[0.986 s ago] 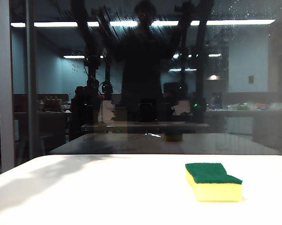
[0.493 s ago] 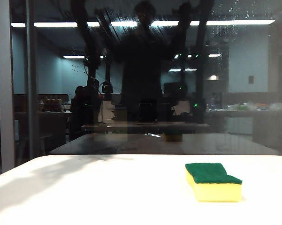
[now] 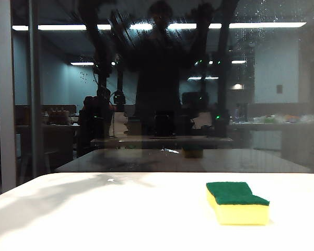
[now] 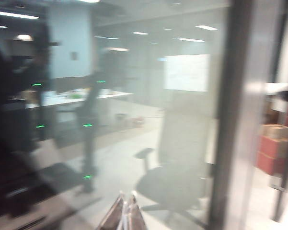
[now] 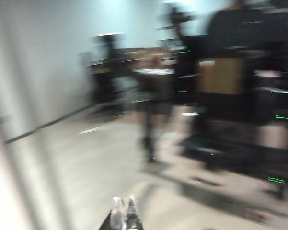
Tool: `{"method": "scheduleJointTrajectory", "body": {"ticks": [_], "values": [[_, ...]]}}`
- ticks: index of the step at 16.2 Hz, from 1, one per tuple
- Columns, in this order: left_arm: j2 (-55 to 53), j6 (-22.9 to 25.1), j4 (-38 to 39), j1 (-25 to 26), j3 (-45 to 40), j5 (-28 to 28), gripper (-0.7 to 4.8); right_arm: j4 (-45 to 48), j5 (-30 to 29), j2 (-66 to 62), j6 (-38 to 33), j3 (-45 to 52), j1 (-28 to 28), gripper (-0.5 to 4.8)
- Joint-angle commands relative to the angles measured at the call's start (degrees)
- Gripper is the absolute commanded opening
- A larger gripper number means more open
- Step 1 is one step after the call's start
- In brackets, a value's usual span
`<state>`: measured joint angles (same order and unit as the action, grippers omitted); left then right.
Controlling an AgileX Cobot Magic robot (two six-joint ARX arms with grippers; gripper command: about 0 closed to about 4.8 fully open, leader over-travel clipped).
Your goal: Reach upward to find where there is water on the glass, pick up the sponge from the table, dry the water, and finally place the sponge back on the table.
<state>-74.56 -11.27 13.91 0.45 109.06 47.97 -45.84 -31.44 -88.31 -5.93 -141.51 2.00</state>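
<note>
Sponge (image 3: 237,202), yellow foam under a dark green scouring layer, lies flat on the white counter (image 3: 104,214), toward the right side of the exterior view and a little way in from the front edge. Nothing touches it; neither pincer is anywhere near it on the counter.

Behind the counter stands the glass (image 3: 271,78), a big dark pane with a pale frame bar (image 3: 4,94) upright at its left. Water (image 3: 261,13) speckles the pane high up on the right, whitish droplets against the bright ceiling light strips mirrored there. The pane also reflects a dim brown tabletop and dark arm shapes reaching upward.

The left pincer (image 4: 125,213) shows only as pale fingertips pressed together, clenched on nothing, pointing at the glass with a chair and an office room seen beyond it. The right pincer (image 5: 124,211) is likewise closed tight and empty, its tips side by side, facing a blurred room scene. Both sit well above and apart from the sponge, which appears in neither wrist view.
</note>
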Motion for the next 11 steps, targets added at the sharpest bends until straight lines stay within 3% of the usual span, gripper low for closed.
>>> {"method": "scheduleJointTrajectory", "body": {"ticks": [1,3,6,11], "values": [[0.3,-2.8,-4.5,0.0,0.3,8.3,-0.03,0.9,-7.4,0.4,0.1,-0.2,0.1,-0.01],[0.3,-6.4,-7.6,0.0,0.3,12.4,-0.05,0.9,-14.5,0.4,0.0,-0.2,0.1,-0.01],[0.3,-9.0,-8.1,0.0,0.3,13.9,-0.05,1.0,-20.6,0.5,-0.1,-0.2,0.2,-0.01],[0.3,-9.0,-8.0,0.0,0.3,16.5,-0.05,1.1,-21.3,0.5,-0.3,-0.2,0.2,-0.01]]}}
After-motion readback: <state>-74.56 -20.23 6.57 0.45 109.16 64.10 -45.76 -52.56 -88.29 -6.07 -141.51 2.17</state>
